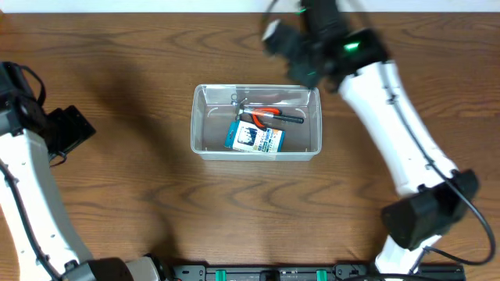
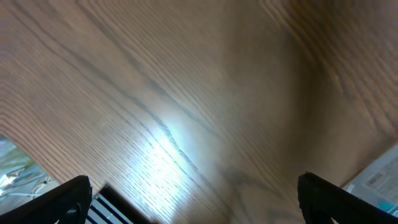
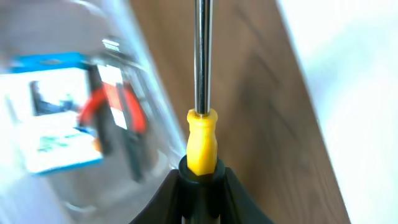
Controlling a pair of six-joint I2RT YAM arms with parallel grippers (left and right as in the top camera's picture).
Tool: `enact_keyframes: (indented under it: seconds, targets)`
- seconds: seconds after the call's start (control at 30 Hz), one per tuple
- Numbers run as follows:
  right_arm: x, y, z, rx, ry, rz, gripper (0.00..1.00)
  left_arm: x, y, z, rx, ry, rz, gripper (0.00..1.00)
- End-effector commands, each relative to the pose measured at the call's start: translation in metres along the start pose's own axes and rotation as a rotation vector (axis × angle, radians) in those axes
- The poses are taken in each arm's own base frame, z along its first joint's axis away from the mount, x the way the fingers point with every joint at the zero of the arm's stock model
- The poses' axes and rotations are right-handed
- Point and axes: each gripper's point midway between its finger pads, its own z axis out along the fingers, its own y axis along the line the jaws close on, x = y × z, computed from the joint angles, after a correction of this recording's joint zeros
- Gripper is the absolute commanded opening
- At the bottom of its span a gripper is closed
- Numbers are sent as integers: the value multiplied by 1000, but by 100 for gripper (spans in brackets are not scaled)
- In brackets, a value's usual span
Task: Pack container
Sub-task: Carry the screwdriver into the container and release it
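The clear plastic container (image 1: 200, 147) sits mid-table. Inside it lie a blue-and-white box (image 1: 255, 139) and red-handled pliers (image 1: 269, 117). My right gripper (image 1: 287, 45) hovers just past the container's far right corner. In the right wrist view it (image 3: 202, 177) is shut on a screwdriver with a yellow handle (image 3: 201, 140) and a steel shaft pointing away. The container wall (image 3: 152, 130), box (image 3: 53, 118) and pliers (image 3: 118, 102) show to its left. My left gripper (image 1: 72, 129) is open and empty far left of the container; its view (image 2: 199, 202) shows mostly bare wood.
The table's far edge (image 3: 298, 74) with a white surface beyond it lies just right of the screwdriver. A black rail (image 1: 266, 273) runs along the table's front edge. A white label or packet (image 2: 379, 177) shows at the left wrist view's right edge.
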Motion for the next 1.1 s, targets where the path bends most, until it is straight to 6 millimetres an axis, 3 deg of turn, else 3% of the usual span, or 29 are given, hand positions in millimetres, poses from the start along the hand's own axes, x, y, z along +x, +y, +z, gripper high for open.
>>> enact_keyframes:
  seconds: [0.0, 0.23, 0.4, 0.57, 0.67, 0.77, 0.93, 1.03, 1.07]
  targets:
    - [-12, 42, 31, -115, 14, -105, 1, -2, 5, -9, -10, -30, 3, 98]
    - [0, 105, 90, -295, 130, -168, 1, 0, 4, -9, -1, -21, 4, 98]
    - [20, 127, 121, -400, 191, -152, 1, 1, 4, -9, -1, -18, 1, 98]
    - [32, 136, 134, -434, 233, -148, 8, 1, 4, -9, -2, -17, 1, 98]
    - [30, 135, 135, -427, 225, -149, 41, 1, 4, -9, -2, -17, 1, 98]
    - [30, 134, 135, -425, 227, -139, 56, 1, 4, -9, -1, -18, 1, 98]
    - [14, 115, 110, -349, 189, -74, 62, 2, -2, -9, 28, -12, 25, 98]
    - [-5, 78, 82, -220, 119, -19, 62, 4, -24, -11, 135, -8, 117, 98]
    - [-13, 55, 67, -141, 79, 24, 62, 4, -33, -12, 165, -14, 154, 98]
